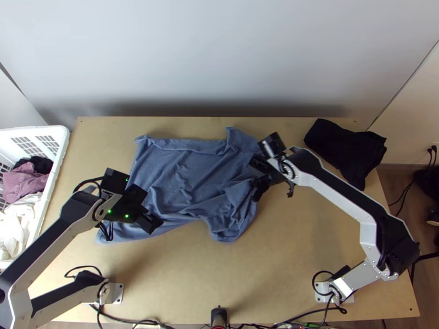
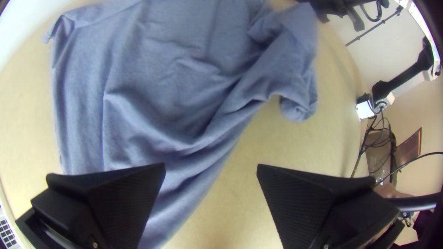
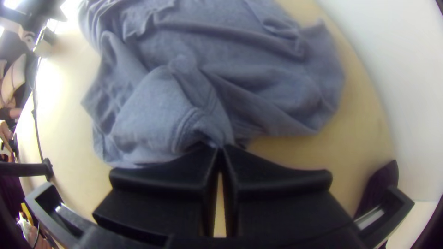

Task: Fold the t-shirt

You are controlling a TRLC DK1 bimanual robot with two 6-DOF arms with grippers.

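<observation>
T-shirt: blue-grey (image 1: pixel 181 175), on the far half of the table, spread out but rumpled, its left part flatter, its right part bunched in thick folds.
Near edge of the shirt: uneven; one corner runs out beneath the left arm, and a rounded lobe (image 1: pixel 228 230) lies toward the near side, right of the middle.
Right gripper: at the shirt's right side (image 1: pixel 258 191), fingertips together with a pinch of the bunched fabric between them.
Left gripper: above the shirt's near left part (image 1: pixel 145 211), fingers wide apart; between them the left wrist view shows shirt on one side and bare wood on the other, nothing held.
Table: light wood (image 1: pixel 274 257), bare between the shirt and the cables (image 1: pixel 129 319) along the near edge.
Black cloth: in a heap (image 1: pixel 348 148) at the far right corner, apart from the shirt.
Basket: white plastic (image 1: pixel 61 143), by the table's left side, holding mauve (image 1: pixel 23 183), white (image 1: pixel 13 227) and black clothes (image 1: pixel 41 163).
Wall: pale (image 1: pixel 219 55), behind the far edge.
</observation>
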